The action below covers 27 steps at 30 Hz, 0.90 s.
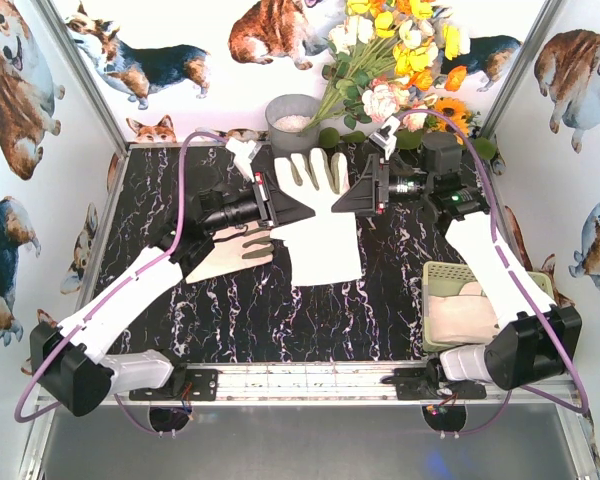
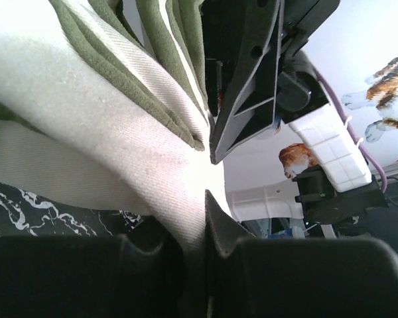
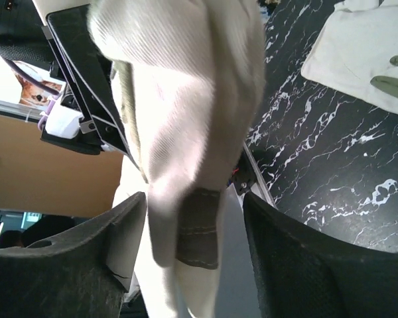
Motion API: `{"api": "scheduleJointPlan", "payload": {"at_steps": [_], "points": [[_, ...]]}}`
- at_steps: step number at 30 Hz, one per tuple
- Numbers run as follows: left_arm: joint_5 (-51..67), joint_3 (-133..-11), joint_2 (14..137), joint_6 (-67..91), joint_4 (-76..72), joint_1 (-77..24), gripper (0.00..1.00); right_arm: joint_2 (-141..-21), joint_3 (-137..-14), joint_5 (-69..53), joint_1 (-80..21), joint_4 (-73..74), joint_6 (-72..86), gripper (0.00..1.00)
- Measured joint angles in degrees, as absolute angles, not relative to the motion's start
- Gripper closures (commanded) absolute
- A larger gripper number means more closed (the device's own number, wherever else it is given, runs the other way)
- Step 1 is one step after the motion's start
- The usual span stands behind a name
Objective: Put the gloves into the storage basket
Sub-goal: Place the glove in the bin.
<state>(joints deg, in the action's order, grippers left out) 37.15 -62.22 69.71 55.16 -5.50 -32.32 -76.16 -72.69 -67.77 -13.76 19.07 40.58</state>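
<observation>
A cream-white glove [image 1: 320,215] with grey-olive fingers hangs spread out above the middle of the table, fingers pointing away from the arms. My left gripper [image 1: 298,207] is shut on its left edge; in the left wrist view the fabric [image 2: 86,112] is pinched between the jaws of the left gripper [image 2: 202,215]. My right gripper [image 1: 346,200] stands open at the glove's right edge, and the glove [image 3: 186,99] hangs loose between its fingers [image 3: 196,222]. Another glove [image 1: 235,255] lies flat under the left arm. The storage basket [image 1: 435,270] at the near right holds gloves [image 1: 460,312].
A grey bucket [image 1: 292,120] and a bunch of artificial flowers [image 1: 400,50] stand at the back edge. Panels printed with dogs wall in the table on three sides. The right arm's forearm [image 1: 490,260] passes over the basket.
</observation>
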Motion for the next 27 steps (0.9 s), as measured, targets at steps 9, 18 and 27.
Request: {"api": "scheduleJointPlan", "payload": {"at_steps": [9,18,27], "points": [[36.14,-64.34,69.36,55.77,-6.37,-32.32,1.00,-74.50,-65.69,-69.52,-13.47,3.40,52.99,0.11],[36.47,-67.40,71.40,56.40,-8.51,-32.45,1.00,-75.90,-63.79,-72.64,-15.79,-16.80,69.93,0.11],[34.96,-67.55,71.77,54.78,-6.33,-32.45,1.00,-79.26,-63.72,-72.84,-16.40,-36.88,85.19,0.47]]}}
